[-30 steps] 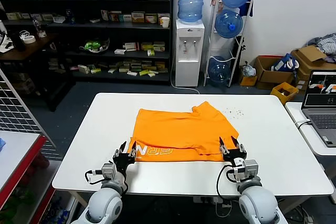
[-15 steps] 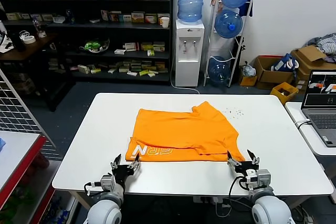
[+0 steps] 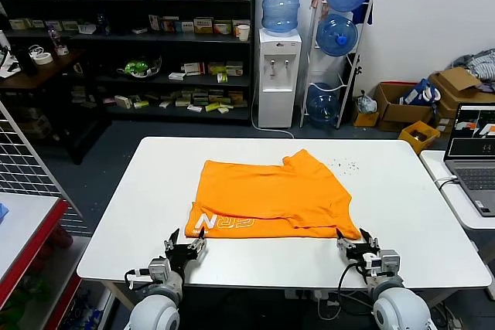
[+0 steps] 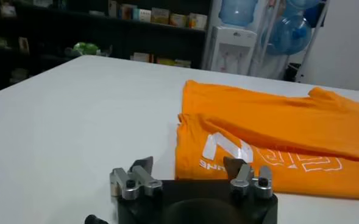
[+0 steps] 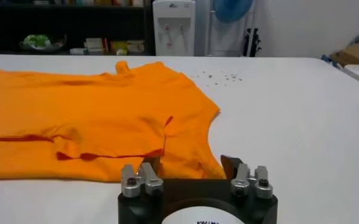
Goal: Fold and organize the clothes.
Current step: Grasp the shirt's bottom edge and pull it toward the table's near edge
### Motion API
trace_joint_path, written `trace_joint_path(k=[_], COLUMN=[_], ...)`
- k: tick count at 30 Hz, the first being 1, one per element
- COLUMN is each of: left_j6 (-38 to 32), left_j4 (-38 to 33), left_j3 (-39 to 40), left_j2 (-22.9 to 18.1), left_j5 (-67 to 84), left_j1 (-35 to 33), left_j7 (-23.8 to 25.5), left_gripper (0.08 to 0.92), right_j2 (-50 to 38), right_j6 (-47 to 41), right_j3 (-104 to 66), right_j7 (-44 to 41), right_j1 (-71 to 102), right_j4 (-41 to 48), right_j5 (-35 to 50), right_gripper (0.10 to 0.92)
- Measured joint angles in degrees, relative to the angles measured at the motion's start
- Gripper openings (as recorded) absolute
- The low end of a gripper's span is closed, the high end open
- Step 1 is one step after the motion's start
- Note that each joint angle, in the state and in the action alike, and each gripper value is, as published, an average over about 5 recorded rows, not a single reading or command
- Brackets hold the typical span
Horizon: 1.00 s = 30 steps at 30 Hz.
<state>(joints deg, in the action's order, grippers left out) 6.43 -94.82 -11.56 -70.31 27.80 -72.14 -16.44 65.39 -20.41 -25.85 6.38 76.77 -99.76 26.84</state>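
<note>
The clothes are one orange T-shirt (image 3: 271, 195), folded flat in the middle of the white table (image 3: 418, 214), with white lettering (image 3: 232, 222) along its near strip. My left gripper (image 3: 188, 245) sits low at the table's near edge, just short of the shirt's front left corner (image 4: 188, 159), open and holding nothing. My right gripper (image 3: 354, 242) is at the front right corner (image 5: 191, 155), also open, with the hem tip lying between its fingers (image 5: 150, 165) ungripped. In the left wrist view my own gripper (image 4: 189, 167) faces the lettering (image 4: 228, 149).
An open laptop (image 3: 473, 152) stands on a side table at the right. Small crumbs (image 3: 346, 165) dot the table behind the shirt. A wire rack (image 3: 31, 168) is at the left; shelves, a water dispenser (image 3: 278, 75) and cardboard boxes stand beyond the table.
Both grippers have drawn back from the shirt's front hem toward the table's near edge and dropped lower. The shirt lies where it was, its front right corner now spread out.
</note>
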Motion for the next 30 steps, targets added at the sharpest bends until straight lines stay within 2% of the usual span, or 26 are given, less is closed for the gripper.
trace_joint_path(k=[12,15,21,30], left_j6=[-0.15,-0.24,-0.22,1.35], left_j4=[0.13,0.14,-0.7,-7.19], left_j3=[0.5,0.54,0.48,-0.58], left_j2=[-0.31,-0.39,-0.08,2.56], left_j5=[0.02,0.08,0.52,3.3], left_j1=[0.06,0.09,-0.29,-3.16], left_j7=[-0.28,-0.54,-1.33,-3.21], left_gripper=[0.341,0.255,0.112,0.103], right_j2=[-0.6,-0.84,-1.53,-1.72], right_j6=[0.59,0.89,1.14,-0.04], right_j3=[-0.97,-1.21,-2.02,-5.2], right_j7=[-0.45,-0.34,0.5,2.35], right_j1=[1.12,1.55,2.97,10.57], right_j4=[-0.86,-1.33,-3.23,-10.48], right_j5=[1.3,1.8,3.07,4.66], right_gripper=[0.184,0.13,0.124,0.124])
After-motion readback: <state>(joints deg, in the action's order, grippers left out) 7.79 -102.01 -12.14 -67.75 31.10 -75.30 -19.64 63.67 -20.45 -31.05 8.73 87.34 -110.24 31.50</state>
